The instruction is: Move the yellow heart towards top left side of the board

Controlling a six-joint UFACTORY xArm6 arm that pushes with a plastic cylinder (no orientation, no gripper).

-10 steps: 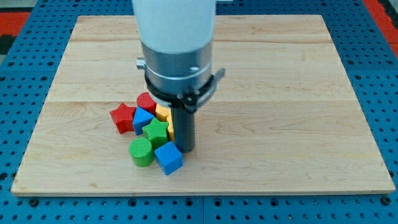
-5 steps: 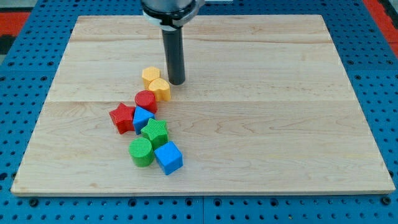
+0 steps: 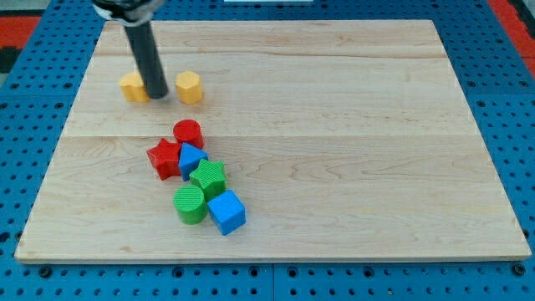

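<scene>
The yellow heart [image 3: 132, 86] lies on the wooden board [image 3: 334, 125] in the upper left part. My tip [image 3: 159, 95] stands right beside it on its right, touching or nearly touching it. A yellow hexagon [image 3: 189, 86] lies a short way to the right of the tip. The rod rises from the tip up to the view's top edge.
A cluster lies left of the board's centre: red cylinder [image 3: 188, 133], red star [image 3: 165, 158], blue block [image 3: 191, 158], green star [image 3: 209, 177], green cylinder [image 3: 190, 204], blue cube [image 3: 226, 211]. The board's top-left corner [image 3: 104, 25] is above the heart.
The rod moved from the cluster up and to the left. The yellow heart and yellow hexagon were pushed out of the cluster; the heart now lies farther left, apart from the hexagon.
</scene>
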